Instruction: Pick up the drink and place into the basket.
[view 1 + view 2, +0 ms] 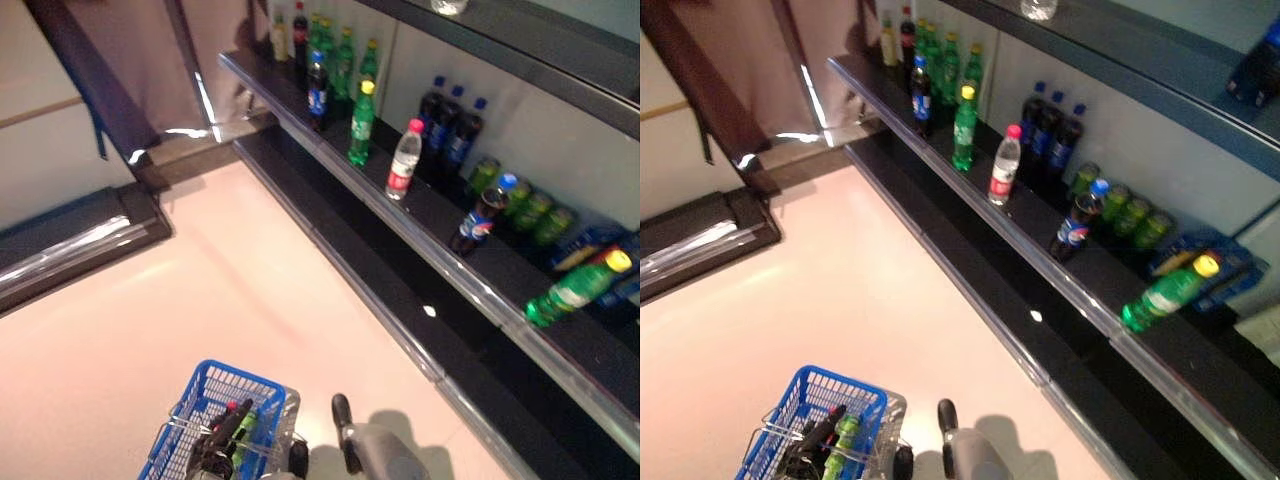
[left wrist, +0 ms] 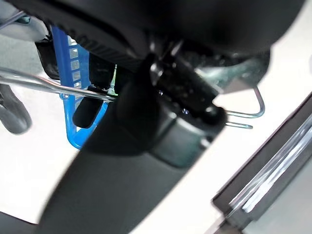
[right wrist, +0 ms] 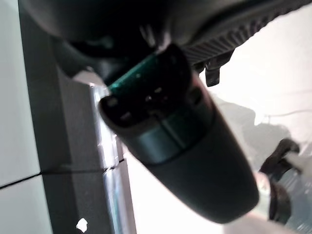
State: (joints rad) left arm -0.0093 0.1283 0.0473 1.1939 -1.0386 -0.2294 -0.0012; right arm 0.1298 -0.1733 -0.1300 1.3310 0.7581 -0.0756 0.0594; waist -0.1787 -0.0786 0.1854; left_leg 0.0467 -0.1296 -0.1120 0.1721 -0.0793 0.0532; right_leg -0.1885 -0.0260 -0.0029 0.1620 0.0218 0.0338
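Drinks line the dark shelf (image 1: 440, 225) on the right: an upright green bottle with a yellow cap (image 1: 361, 125), a clear bottle with a red cap (image 1: 403, 160), a cola bottle with a blue cap (image 1: 480, 215), and a green bottle standing upright. The blue basket (image 1: 215, 385) hangs at the bottom left, with a green bottle (image 1: 845, 435) and something dark inside. My left hand (image 2: 146, 107) is curled round the basket's wire handle (image 2: 48, 80). My right hand (image 1: 342, 425) hovers near the shelf, holding nothing.
Dark bottles with blue caps (image 1: 450, 125) and green cans (image 1: 520, 205) stand at the shelf's back. More bottles (image 1: 325, 40) crowd its far end. A lower dark ledge (image 1: 400, 300) runs under the shelf. A dark rail (image 1: 80, 245) borders the pale floor (image 1: 200, 290) at the left.
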